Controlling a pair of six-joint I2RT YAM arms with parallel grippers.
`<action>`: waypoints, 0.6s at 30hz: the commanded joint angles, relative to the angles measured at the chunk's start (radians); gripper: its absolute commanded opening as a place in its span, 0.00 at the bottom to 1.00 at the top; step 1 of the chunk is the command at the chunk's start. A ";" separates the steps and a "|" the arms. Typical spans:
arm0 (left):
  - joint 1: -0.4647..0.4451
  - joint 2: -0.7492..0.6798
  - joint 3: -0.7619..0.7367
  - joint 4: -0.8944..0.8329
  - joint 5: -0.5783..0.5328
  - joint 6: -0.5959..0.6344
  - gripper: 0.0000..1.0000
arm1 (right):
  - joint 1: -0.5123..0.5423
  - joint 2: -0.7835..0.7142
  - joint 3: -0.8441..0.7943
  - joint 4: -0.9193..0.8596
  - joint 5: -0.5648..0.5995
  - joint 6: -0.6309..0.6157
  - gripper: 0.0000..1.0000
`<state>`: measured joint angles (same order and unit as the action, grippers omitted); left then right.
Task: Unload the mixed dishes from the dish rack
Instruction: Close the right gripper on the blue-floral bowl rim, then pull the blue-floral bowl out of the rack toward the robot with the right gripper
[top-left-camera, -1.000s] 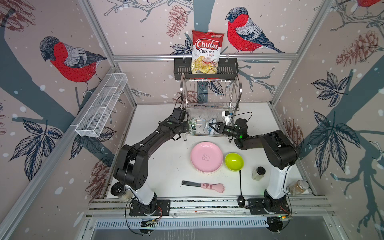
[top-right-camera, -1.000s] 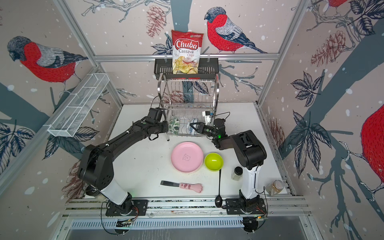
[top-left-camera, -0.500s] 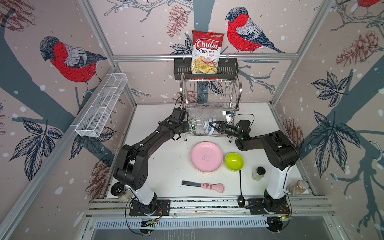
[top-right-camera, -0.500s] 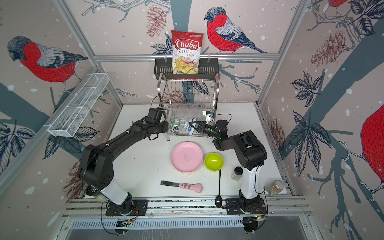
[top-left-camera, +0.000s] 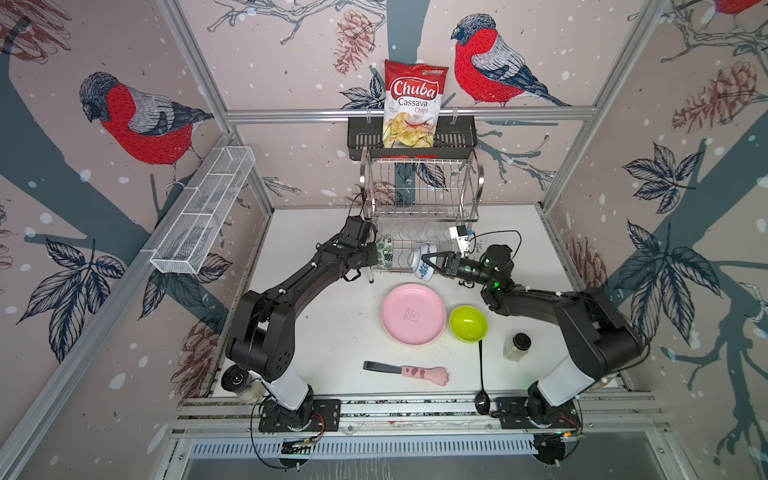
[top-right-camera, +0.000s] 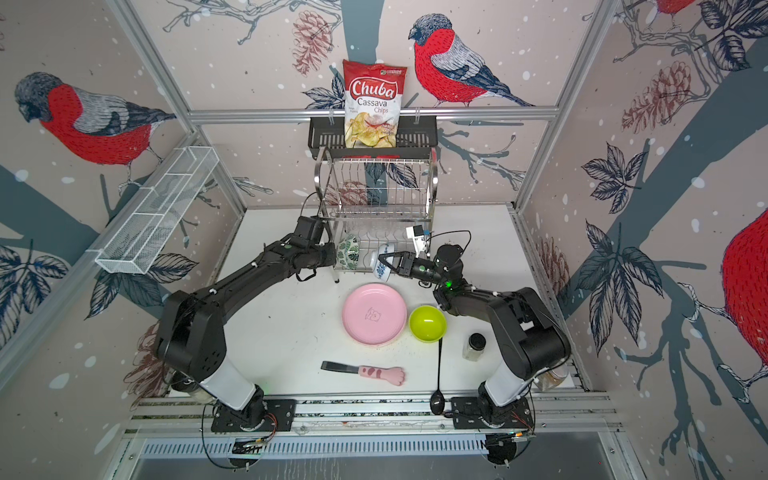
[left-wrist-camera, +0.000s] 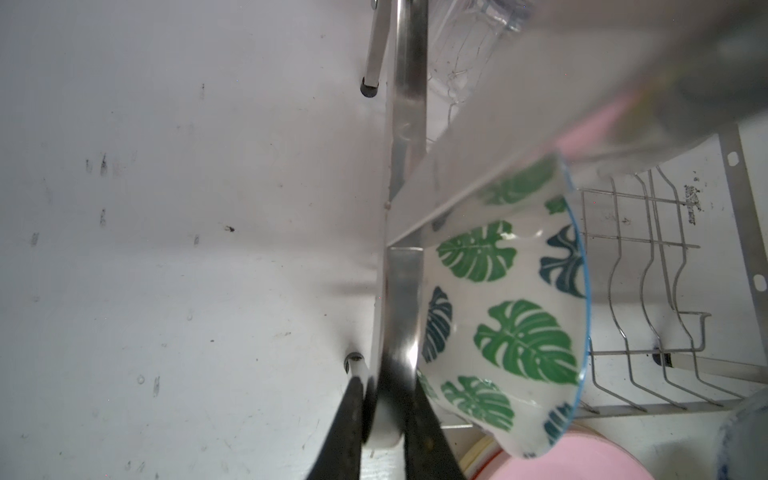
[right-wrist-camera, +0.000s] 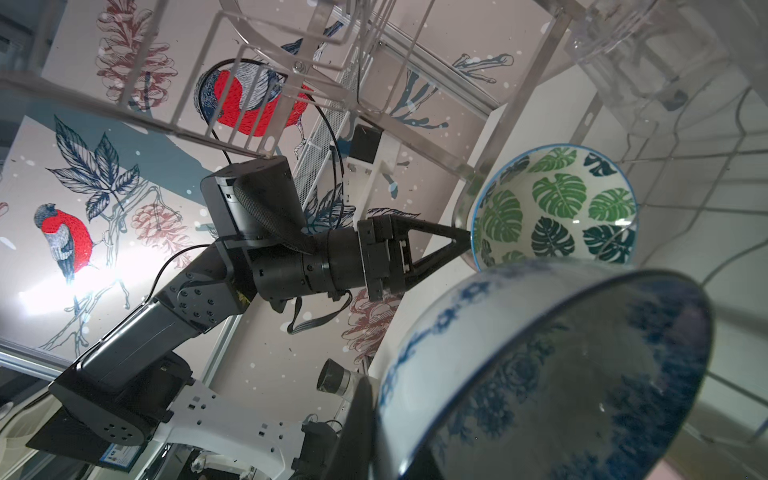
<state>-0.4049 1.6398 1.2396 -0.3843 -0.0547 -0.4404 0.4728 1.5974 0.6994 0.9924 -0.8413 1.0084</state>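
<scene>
Your right fingers (top-left-camera: 424, 257) are closed on the rim of the blue-white bowl (top-left-camera: 419, 268). Your left fingers (top-left-camera: 373, 258) straddle the side strip (left-wrist-camera: 405, 124) of the dish rack (top-left-camera: 419, 195); I cannot tell if they grip it.

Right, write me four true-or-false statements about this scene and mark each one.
The right gripper is shut on the blue-and-white patterned bowl. True.
The round pink plate stands in the steel wire dish rack. False: it lies flat on the white table.
The lime-green bowl sits beside the pink plate. True.
The white bowl with green leaf prints lies on the table. False: it stands on edge in the rack's lower tier.
</scene>
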 joint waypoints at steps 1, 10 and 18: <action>0.003 -0.028 -0.004 0.015 -0.016 -0.011 0.29 | 0.025 -0.084 -0.002 -0.212 0.028 -0.172 0.00; 0.003 -0.094 -0.039 -0.010 0.025 -0.003 0.58 | 0.100 -0.271 -0.006 -0.648 0.156 -0.407 0.00; 0.003 -0.212 -0.072 -0.066 0.037 -0.001 0.78 | 0.266 -0.408 0.065 -0.994 0.422 -0.580 0.00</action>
<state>-0.4030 1.4597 1.1702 -0.4171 -0.0265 -0.4442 0.6926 1.2175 0.7315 0.1265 -0.5529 0.5369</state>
